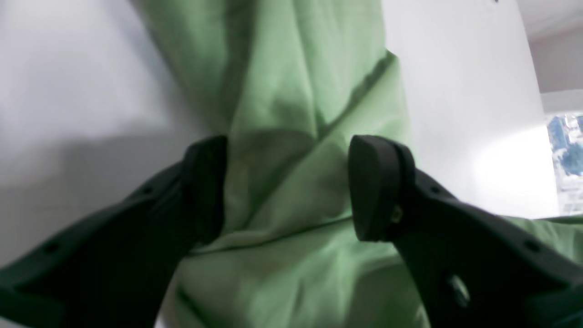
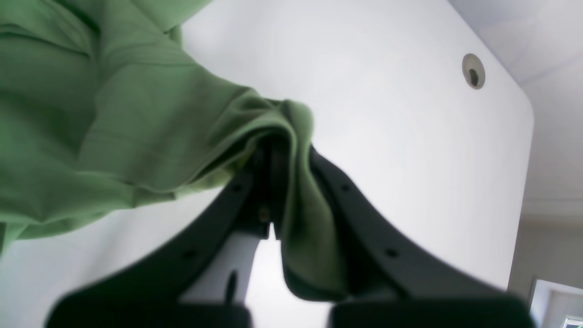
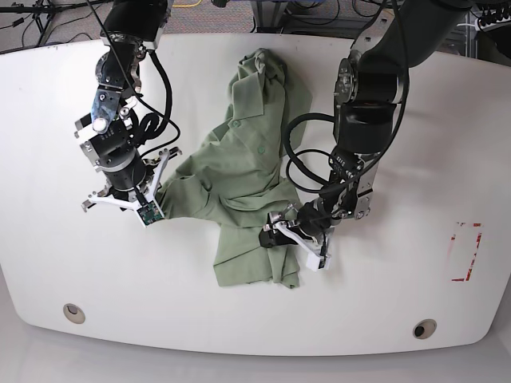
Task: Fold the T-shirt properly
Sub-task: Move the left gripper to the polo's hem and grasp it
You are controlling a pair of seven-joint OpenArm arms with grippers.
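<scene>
On the white surface (image 3: pixel 415 159) the green T-shirt (image 3: pixel 239 175) lies crumpled near the middle, collar end toward the far edge. At its edge on the base view's left, the right tool (image 3: pixel 158 194) is pinched tight on a bunched fold of the cloth, which drapes over one finger (image 2: pixel 355 218). The left tool (image 1: pixel 287 187) hangs low over the shirt's near part with its pads (image 1: pixel 371 187) spread, green fabric between them but not gripped.

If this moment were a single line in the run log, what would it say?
T-shirt: crumpled on white table, unfolded | right claw: shut on shirt fabric | left claw: open, straddling shirt fabric, not gripping
</scene>
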